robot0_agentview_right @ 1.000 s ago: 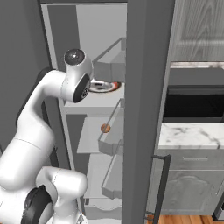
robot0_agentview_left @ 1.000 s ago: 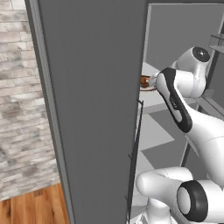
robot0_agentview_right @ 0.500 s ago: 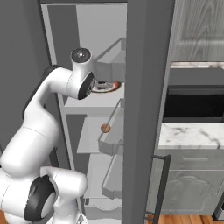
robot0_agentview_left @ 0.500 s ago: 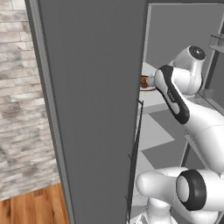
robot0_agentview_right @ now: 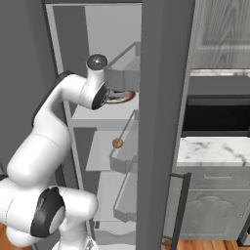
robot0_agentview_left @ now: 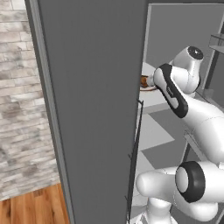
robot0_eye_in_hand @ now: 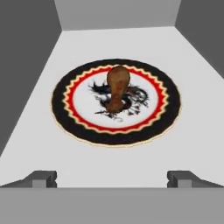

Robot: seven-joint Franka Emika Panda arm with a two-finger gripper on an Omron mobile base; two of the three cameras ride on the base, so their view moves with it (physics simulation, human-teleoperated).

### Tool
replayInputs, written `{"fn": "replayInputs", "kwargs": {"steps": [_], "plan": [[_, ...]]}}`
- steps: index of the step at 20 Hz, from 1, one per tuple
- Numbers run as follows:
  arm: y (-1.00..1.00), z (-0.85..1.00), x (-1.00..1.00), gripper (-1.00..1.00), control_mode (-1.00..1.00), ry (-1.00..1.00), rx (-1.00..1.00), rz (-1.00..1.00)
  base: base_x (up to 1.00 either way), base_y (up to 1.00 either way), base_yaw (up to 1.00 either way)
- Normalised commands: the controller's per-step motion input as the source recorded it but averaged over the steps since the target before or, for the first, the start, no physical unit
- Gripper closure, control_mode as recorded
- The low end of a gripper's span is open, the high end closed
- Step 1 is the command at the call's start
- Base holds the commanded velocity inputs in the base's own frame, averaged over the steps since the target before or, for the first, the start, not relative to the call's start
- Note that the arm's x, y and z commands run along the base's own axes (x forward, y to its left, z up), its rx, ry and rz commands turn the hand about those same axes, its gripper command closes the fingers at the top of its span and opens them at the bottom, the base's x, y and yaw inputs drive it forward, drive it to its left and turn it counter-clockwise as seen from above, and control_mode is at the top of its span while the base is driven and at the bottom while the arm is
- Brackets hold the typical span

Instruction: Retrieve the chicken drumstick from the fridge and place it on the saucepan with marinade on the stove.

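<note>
— While the hand camera looks down onto the fridge shelf (robot0_eye_in_hand: 35,131), what does the chicken drumstick (robot0_eye_in_hand: 117,89) look like?

— Reddish-brown and lumpy, with a rounded thick end toward the back wall and a narrower end pointing toward the camera. It lies across the middle of a round plate (robot0_eye_in_hand: 70,127).

— Describe the plate.

— Black outer band, a scalloped red and yellow ring inside it, and a white centre with a dark painted figure. The drumstick covers part of that figure. The plate sits flat on the pale grey shelf, near its centre.

— And the gripper (robot0_eye_in_hand: 112,178)?

— Its two dark fingertips (robot0_eye_in_hand: 41,177) stand wide apart at the bottom of the hand view, nothing between them. It is spread and empty, short of the plate and not touching it.

— Where is all this in the wider kitchen?

— Inside the fridge (robot0_agentview_left: 96,109). From the left base camera the open dark grey door takes up most of the frame, and the plate's edge (robot0_agentview_left: 146,87) peeks out just beside the arm's wrist. From the right base camera the plate (robot0_agentview_right: 122,97) rests on an upper shelf, and a small round brownish item (robot0_agentview_right: 117,142) sits on the shelf below.

— Anything beside the fridge?

— A black microwave (robot0_agentview_right: 215,114) over a marble counter (robot0_agentview_right: 210,151).
</note>
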Motion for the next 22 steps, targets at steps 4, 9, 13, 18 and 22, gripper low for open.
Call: {"fn": "replayInputs", "kwargs": {"steps": [4,9,13,18,22], "plan": [[0.00,0.00,0.38,-1.00,-1.00,0.01,0.00,0.01,0.00,0.00,0.00],[0.00,-0.07,0.32,-1.00,-1.00,0.01,0.00,0.02,0.00,0.00,0.00],[0.00,-0.09,0.29,-1.00,-1.00,0.01,0.00,0.02,0.00,0.00,0.00],[0.00,-0.10,0.29,-1.00,-1.00,0.03,0.00,0.02,0.00,0.00,0.00],[0.00,-0.14,0.25,-1.00,-1.00,0.03,0.00,0.01,0.00,0.00,0.00]]}}
